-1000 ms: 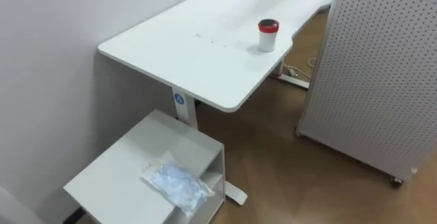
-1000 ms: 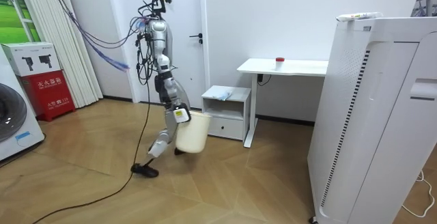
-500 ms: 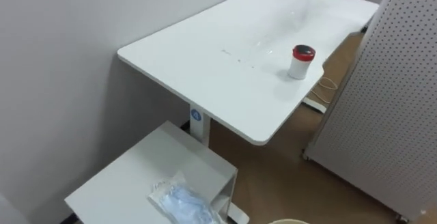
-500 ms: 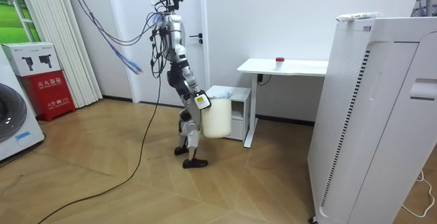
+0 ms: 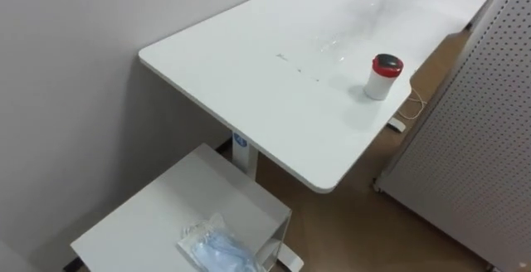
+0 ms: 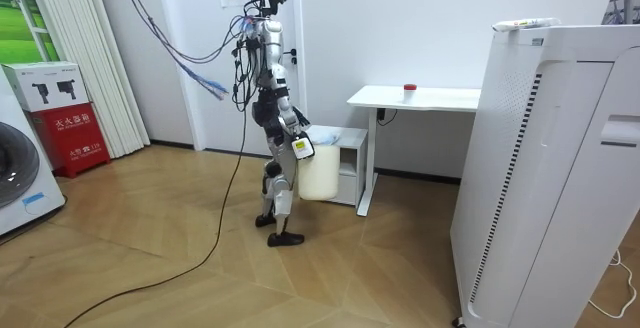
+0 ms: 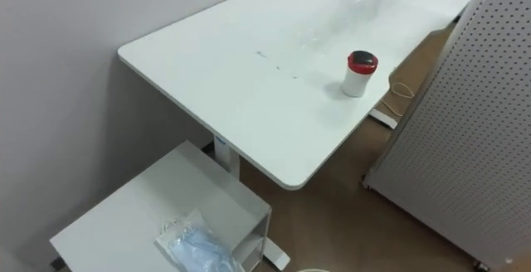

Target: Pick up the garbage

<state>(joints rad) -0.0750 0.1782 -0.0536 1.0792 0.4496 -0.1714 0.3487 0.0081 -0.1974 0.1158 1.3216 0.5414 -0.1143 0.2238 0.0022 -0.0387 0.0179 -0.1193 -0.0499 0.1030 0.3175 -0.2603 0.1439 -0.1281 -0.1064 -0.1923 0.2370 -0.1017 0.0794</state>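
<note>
At the right hand [image 6: 300,149]: a cream plastic waste bin [image 6: 318,175] hangs from it at about hip height. The fingers are too small in the room view to tell how they sit on the bin.
Robot's stance: upright on the wood floor, just beside a low white open-fronted cabinet [image 5: 158,214], with the bin between its body and the cabinet.
Cabinet top: a crumpled clear plastic bag with pale blue contents [image 5: 217,247] lies near the front edge, with nothing touching it.
White rectangular desk [image 5: 265,81]: it stands above and beyond the cabinet. A small white cup with a red rim and dark lid [image 5: 384,75] stands upright near its right edge, well apart from the bag.
Past the desk: a white perforated panel [image 5: 485,131] stands on the floor to the right.
Done so far: the approach looks about finished, as the bin is at the cabinet and the bag lies just below the head camera.
Left to do: nothing is picked yet. The bag, and probably the cup, must be grasped and dropped into the bin. The bag is nearer, so it is the likely first pick.
</note>
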